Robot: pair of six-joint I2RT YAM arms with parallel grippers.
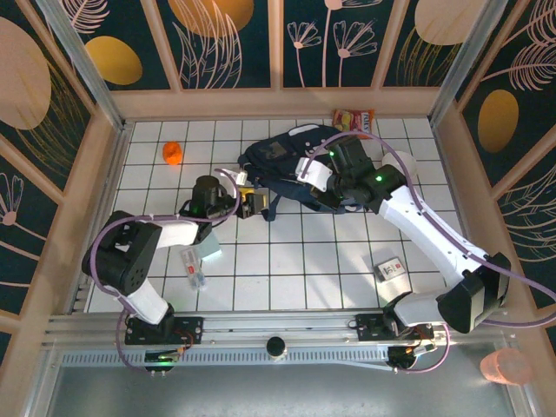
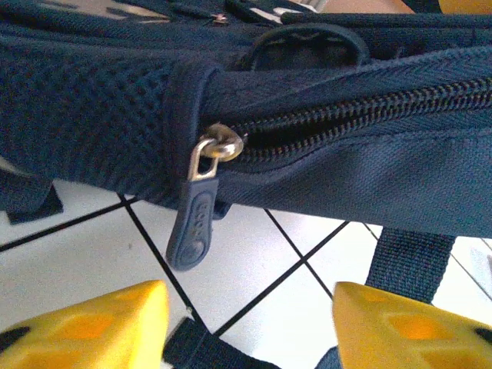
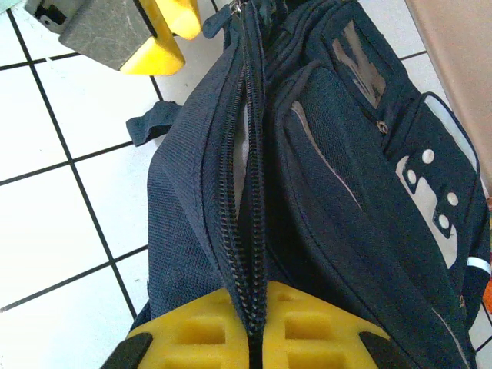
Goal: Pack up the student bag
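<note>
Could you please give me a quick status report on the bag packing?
Right end effector shut on the student bag at its zip edge. Left end effector open, facing the zipper pull, not touching. Nothing between them.

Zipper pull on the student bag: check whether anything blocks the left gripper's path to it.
Nothing visible does. The zipper pull hangs free from the student bag over bare tile, ahead of the open left gripper; a dark strap lies off to the side.
</note>
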